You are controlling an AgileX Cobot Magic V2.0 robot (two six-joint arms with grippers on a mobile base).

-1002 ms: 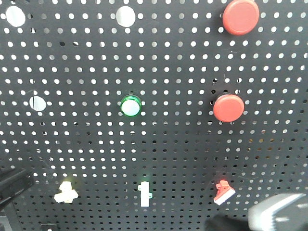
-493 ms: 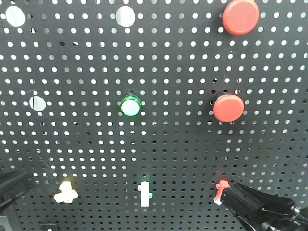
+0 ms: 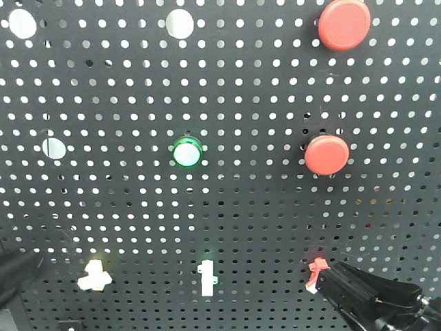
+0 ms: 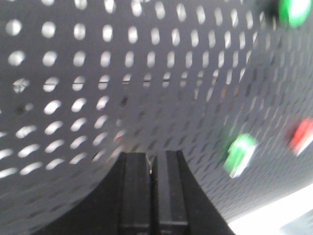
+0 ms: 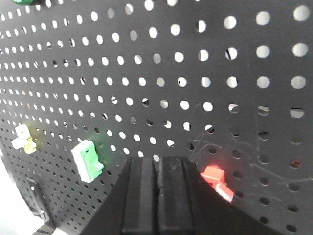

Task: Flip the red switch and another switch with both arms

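Right tool half hides red switch.

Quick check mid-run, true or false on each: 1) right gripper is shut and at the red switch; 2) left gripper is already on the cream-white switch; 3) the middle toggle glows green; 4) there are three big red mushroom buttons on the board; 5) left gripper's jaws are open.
1) True. The right gripper is shut, its tip right beside the red switch, apparently touching it.
2) False. The left gripper sits at the frame's left edge, apart from the cream-white switch.
3) True. The middle toggle shows a green glow at its top.
4) False. Only two red mushroom buttons show: upper and lower.
5) False. In the left wrist view the jaws are closed together.
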